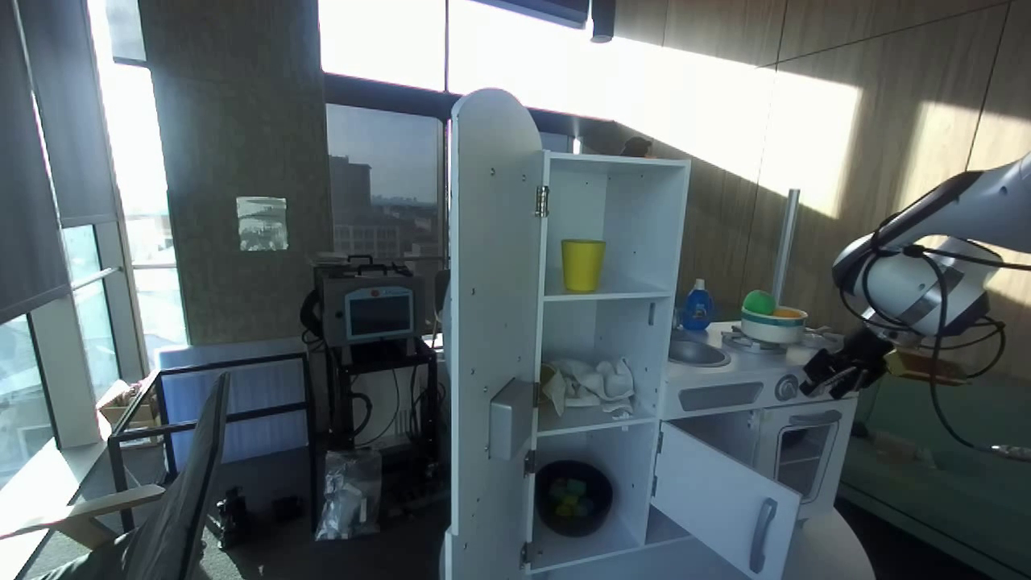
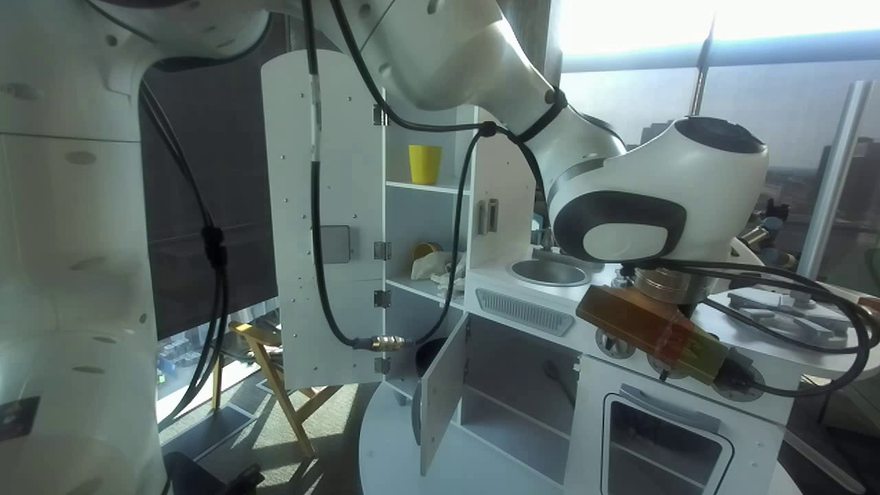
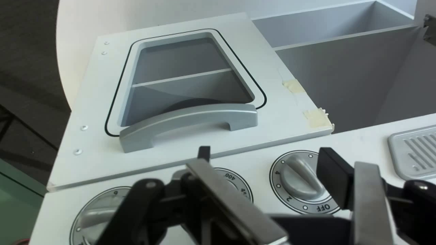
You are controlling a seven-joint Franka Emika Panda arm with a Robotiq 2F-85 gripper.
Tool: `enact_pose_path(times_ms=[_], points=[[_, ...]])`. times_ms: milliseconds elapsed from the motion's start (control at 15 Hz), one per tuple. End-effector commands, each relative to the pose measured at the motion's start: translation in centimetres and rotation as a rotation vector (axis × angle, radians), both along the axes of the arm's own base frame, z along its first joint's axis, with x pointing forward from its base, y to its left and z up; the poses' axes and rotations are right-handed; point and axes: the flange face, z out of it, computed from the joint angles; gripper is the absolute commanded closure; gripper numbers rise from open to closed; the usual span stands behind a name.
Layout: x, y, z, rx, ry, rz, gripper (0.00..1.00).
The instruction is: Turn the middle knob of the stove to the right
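The white stove [image 1: 725, 373] shows in both exterior views [image 2: 756, 447]. In the wrist view three round knobs line its front strip [image 3: 260, 166]. The middle knob [image 3: 236, 182], with marks 400 and 45, is largely hidden behind one finger. In an exterior view the orange piece on the arm partly covers this knob [image 2: 665, 366]. My gripper [image 3: 269, 166] is open over the strip. The outer knob marked OFF [image 3: 301, 180] shows between the fingers; contact cannot be told. The third knob [image 3: 98, 214] lies left, partly covered. The gripper [image 1: 846, 377] is at the strip's front.
The oven door [image 3: 197, 146] with its grey handle [image 3: 190, 124] is shut below the knobs. The cabinet door [image 1: 717, 491] beside it stands open. A pot [image 1: 772, 329], a blue bottle [image 1: 697, 308] and a sink [image 2: 550, 273] are on top. A tall cabinet [image 1: 681, 234] stands beside.
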Motion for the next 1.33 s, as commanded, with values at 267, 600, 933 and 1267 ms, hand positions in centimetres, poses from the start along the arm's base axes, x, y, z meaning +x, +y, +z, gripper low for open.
enact_pose_path(times_ms=[267,600,933,1267], points=[[0.3,-1.2,1.4,-0.026,0.044,-0.135,0.00],[1.5,-2.1,1.9,-0.094,0.079,-0.144,0.34],[2.6,-2.5,1.6,-0.102,0.086,-0.115,0.64],[3.6,-3.0,1.8,-0.129,0.098,-0.120,0.79]])
